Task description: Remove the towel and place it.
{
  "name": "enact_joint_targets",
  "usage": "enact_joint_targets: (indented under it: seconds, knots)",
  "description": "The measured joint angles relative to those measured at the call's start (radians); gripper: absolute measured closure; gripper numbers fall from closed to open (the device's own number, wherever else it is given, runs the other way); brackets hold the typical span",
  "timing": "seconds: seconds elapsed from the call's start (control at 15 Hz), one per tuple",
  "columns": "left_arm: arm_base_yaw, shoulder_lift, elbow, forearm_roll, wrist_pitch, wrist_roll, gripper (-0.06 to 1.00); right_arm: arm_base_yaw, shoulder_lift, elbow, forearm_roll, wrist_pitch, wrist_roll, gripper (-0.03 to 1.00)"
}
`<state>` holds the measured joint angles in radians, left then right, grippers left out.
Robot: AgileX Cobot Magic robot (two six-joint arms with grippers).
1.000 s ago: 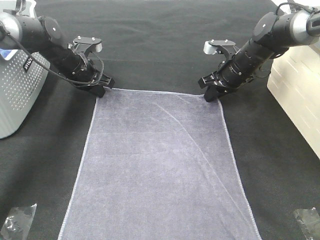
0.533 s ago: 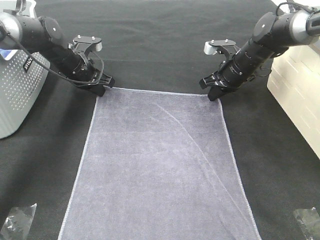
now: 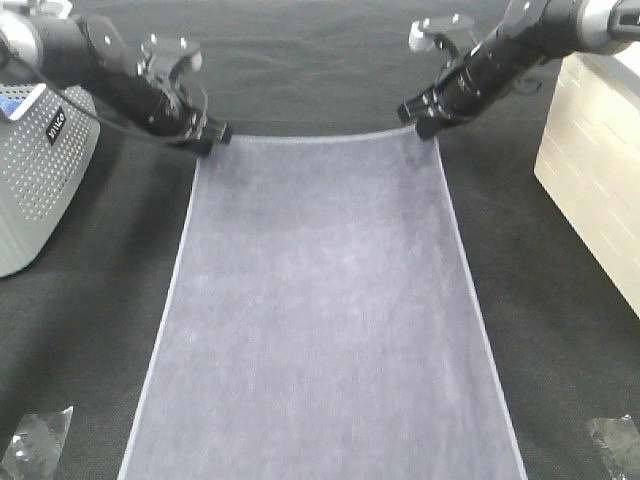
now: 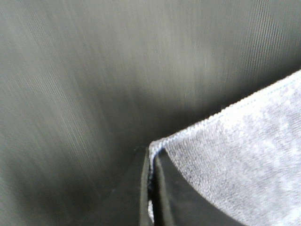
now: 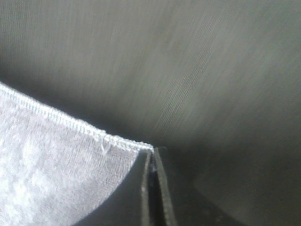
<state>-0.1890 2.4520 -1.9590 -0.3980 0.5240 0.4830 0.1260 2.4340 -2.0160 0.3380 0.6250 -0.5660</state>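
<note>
Grey towel (image 3: 320, 310) far corners pinched, left gripper (image 3: 208, 139), right gripper (image 3: 420, 120) clamped.

Right gripper (image 5: 151, 162) pinches towel (image 5: 51, 165) corner

Black cloth-covered table (image 3: 320, 60) carries all; grey towel (image 3: 320, 320) lies flat down middle, running off near edge of view, far edge bowed between raised corners; perforated grey basket (image 3: 35, 190) stands at left edge; cream box (image 3: 600, 190) at right edge; crumpled clear plastic scraps at near left corner (image 3: 35, 440) and near right corner (image 3: 615, 440).
</note>
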Motion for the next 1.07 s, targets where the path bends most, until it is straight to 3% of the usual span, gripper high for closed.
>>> enact_joint_targets:
  seconds: [0.33, 0.47, 1.07]
  knots:
    - [0.0, 0.0, -0.03, 0.001, -0.12, 0.0, 0.94, 0.0, 0.0, -0.017, 0.003, -0.154, 0.002, 0.95]
    - [-0.008, 0.0, -0.031, -0.001, -0.22, 0.015, 0.94, 0.0, 0.003, -0.017, 0.025, -0.24, 0.002, 0.95]
    - [-0.016, 0.002, -0.031, 0.008, -0.458, 0.023, 0.94, 0.012, 0.007, -0.02, 0.093, -0.421, -0.023, 0.95]
